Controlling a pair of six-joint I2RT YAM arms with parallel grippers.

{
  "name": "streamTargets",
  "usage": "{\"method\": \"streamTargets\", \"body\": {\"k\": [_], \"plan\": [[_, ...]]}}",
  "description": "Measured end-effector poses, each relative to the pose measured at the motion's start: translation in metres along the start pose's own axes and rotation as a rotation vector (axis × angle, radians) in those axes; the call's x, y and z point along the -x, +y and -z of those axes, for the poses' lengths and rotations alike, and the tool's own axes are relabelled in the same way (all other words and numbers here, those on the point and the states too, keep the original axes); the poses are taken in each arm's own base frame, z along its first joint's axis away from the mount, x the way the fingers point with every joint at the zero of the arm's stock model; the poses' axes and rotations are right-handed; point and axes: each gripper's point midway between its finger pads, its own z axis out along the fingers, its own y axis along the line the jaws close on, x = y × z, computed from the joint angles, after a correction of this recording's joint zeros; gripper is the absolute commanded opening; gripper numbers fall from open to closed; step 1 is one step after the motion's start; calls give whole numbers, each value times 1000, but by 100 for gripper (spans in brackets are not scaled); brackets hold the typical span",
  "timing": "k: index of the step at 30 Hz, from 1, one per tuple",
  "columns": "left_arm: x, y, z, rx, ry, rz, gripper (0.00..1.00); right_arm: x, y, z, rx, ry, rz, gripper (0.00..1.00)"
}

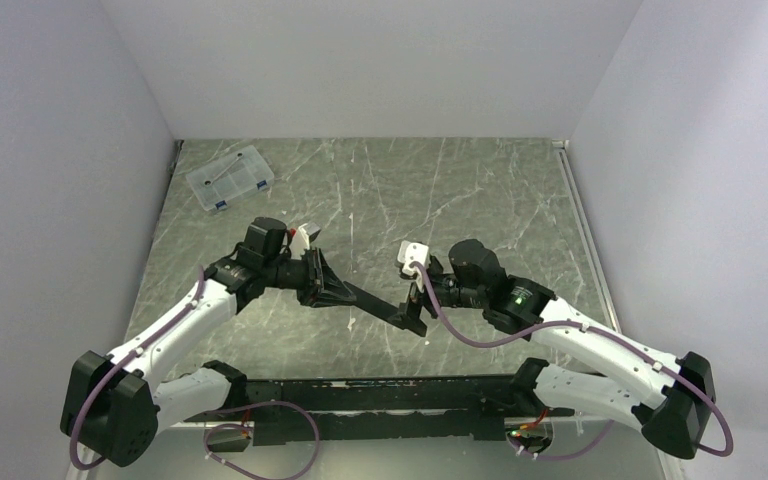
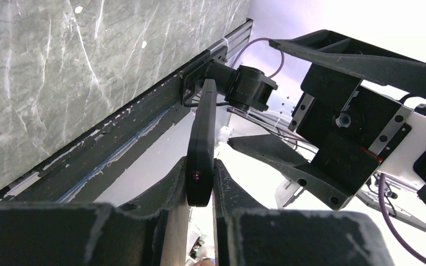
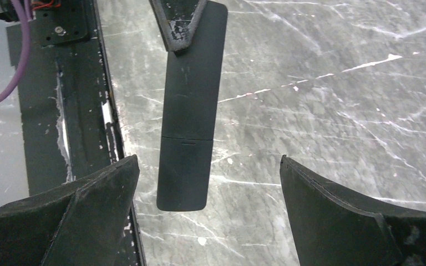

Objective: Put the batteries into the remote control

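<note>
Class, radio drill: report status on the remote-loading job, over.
Left gripper shut on remote control, held in the air. Right gripper open, straddling its free end. No batteries in sight; nothing blocking.

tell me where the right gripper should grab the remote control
Probably the free end of the remote control, below the seam, pinched across its long edges, coming end-on: the left gripper holds the far end; the open right gripper straddles this one.

Centre-front blocked, far and right table free.
Slim flat black remote control (image 1: 378,303) runs from left gripper (image 1: 348,293), clamped on one end, to right gripper (image 1: 415,318), jaws spread wide with gaps either side of the free end; clear plastic compartment box (image 1: 229,178) sits far-left; black base rail (image 1: 380,395) lines near edge of grey marbled table (image 1: 490,200).
</note>
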Motion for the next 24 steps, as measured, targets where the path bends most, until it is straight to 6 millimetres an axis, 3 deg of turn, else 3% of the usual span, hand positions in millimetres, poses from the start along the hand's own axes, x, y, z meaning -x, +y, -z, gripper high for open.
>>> {"method": "streamTargets", "body": {"k": [4,11,13,17,24], "plan": [[0,1,-1,-5,-2,30,0,1,-9,1,-59,6,-41,100],[3,-4,-1,-30,-18,64,0,32,-24,3,-141,-74,-104,100],[4,-6,0,-43,-24,73,0,36,-26,3,-154,-103,-117,95],[2,-5,1,-66,-34,108,0,38,-21,4,-121,-116,-104,85],[4,-4,1,-96,-46,185,0,44,-1,5,-77,-134,8,81]]}}
